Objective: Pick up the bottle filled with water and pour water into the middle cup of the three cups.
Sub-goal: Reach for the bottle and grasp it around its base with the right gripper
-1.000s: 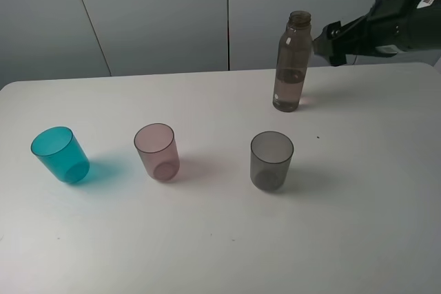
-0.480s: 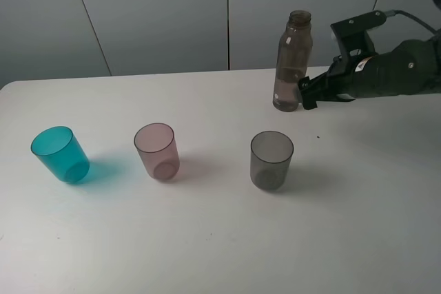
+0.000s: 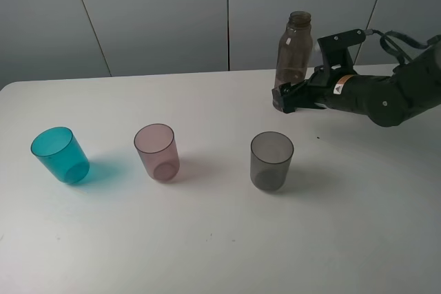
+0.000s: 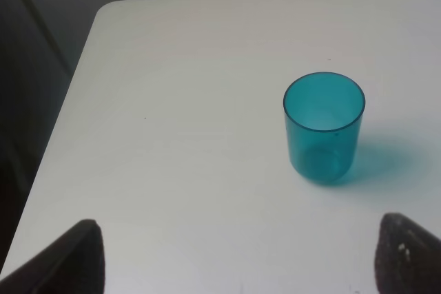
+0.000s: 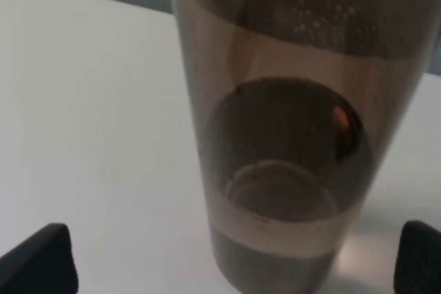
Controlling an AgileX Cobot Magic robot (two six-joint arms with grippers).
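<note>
White table point(image 3: 207, 239) fills the scene, its near part bare. Next come three cups standing upright in a row, well apart from one another: the teal cup point(image 3: 60, 155) on the left, the pink cup point(image 3: 157, 152) in the middle and the grey cup point(image 3: 271, 161) on the right. All three have their mouths up, and no water can be made out in any of them.

The left claw point(image 4: 238, 259) shows only in its wrist view, where its two dark fingertips stand wide apart with nothing between them. The teal cup point(image 4: 324, 127) stands on the table ahead of it, untouched.

Farther back on the right stands the bottle point(image 3: 293, 49), upright on the table, uncapped, with water in its lower part. The right claw point(image 3: 286, 98) reaches in from the right, low at the bottle's base. Its jaws are spread wide, one fingertip on each side of the bottle point(image 5: 289, 129), and the wrist view shows clear gaps on both sides, so nothing is gripped.

Behind the table runs a grey panelled wall point(image 3: 151, 12).
</note>
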